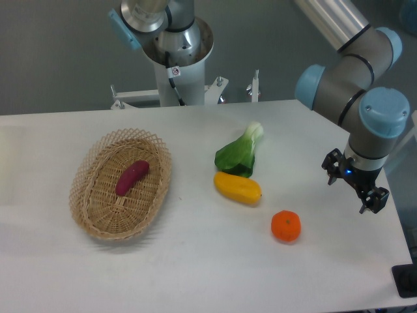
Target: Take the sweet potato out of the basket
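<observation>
The big white table (pixel 195 261) is holding everything. The basket (pixel 91 215) is sitting on its left side, and the sweet potato (pixel 132 177) is lying inside it, tilted, touching nothing else. To grab it well, I think the fingers should be coming straight down across its thin middle, missing the rim. The arm (pixel 365 85) is bending over the far right edge, well apart from the basket. Its gripper (pixel 355 181) is hanging empty and open.
</observation>
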